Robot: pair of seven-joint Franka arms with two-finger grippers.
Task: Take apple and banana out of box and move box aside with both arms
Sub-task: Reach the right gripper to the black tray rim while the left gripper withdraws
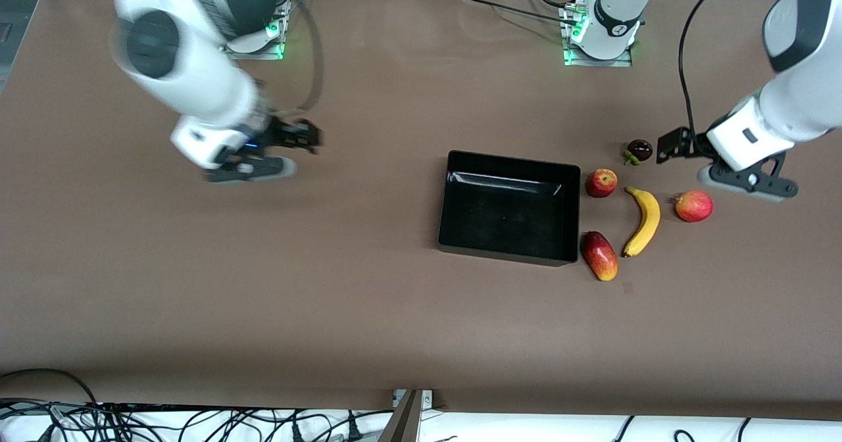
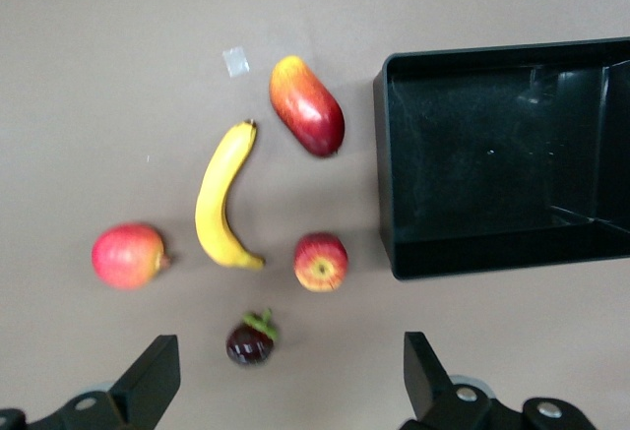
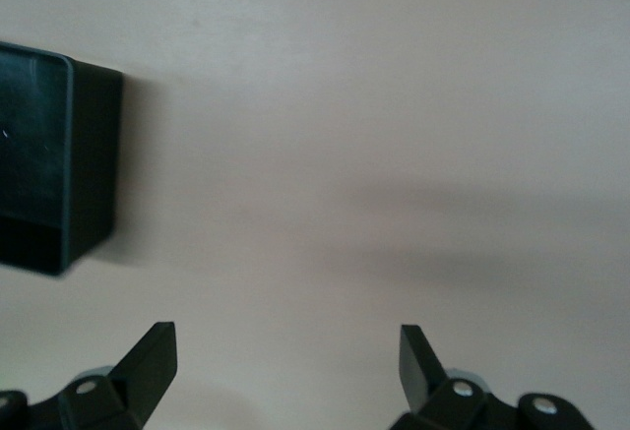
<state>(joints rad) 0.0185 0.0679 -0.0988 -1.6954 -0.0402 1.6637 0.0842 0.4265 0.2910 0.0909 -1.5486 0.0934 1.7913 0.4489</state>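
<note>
Both fruits are already lying outside the box (image 1: 510,206): banana (image 1: 643,221) nearer you, apple (image 1: 601,183) just beside the box wall. Farther up, your left end effector (image 1: 746,180) and right end effector (image 1: 253,166) are hanging released; sliding the box risks bumping the apple.

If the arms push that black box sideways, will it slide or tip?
The box will probably slide: it looks low-walled and wide, sitting flat on the table. It appears empty, so it is likely light. Its glossy walls may be slippery, and a push near one corner could turn it toward the apple.
</note>
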